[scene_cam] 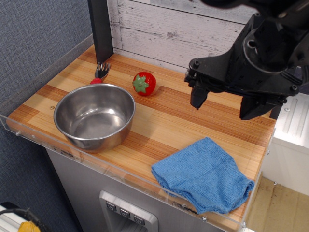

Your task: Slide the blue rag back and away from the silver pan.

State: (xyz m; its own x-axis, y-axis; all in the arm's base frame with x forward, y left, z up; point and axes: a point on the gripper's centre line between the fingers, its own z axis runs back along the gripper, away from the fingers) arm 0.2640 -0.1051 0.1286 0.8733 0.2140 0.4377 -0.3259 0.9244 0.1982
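Blue terry rag (203, 175), soft and loosely folded into a rough square with rumpled edges, lies at the near right corner of the table (164, 121); its near hem runs along the clear plastic lip (120, 175) at the front edge and its right corner bunches close to the table's right side. The table is striped wood, light and reddish bands, with a smooth finish. Well to the left sits the round, deep, shiny stainless-steel pan (94, 116) with a rolled rim, its polished wall mirroring the wood. A broad strip of bare wood separates pan and rag. Behind the pan, a small glossy red strawberry toy (144, 83) with a green cap stands apart from it, and a metal fork head on a red handle (100, 72) lies just beyond the rim beside a black post (101, 29). The black gripper (225, 103) hangs above the table's back right, over open wood behind the rag, its two fingers spread wide and holding nothing. A whitewashed plank wall (174, 24) closes the back edge.
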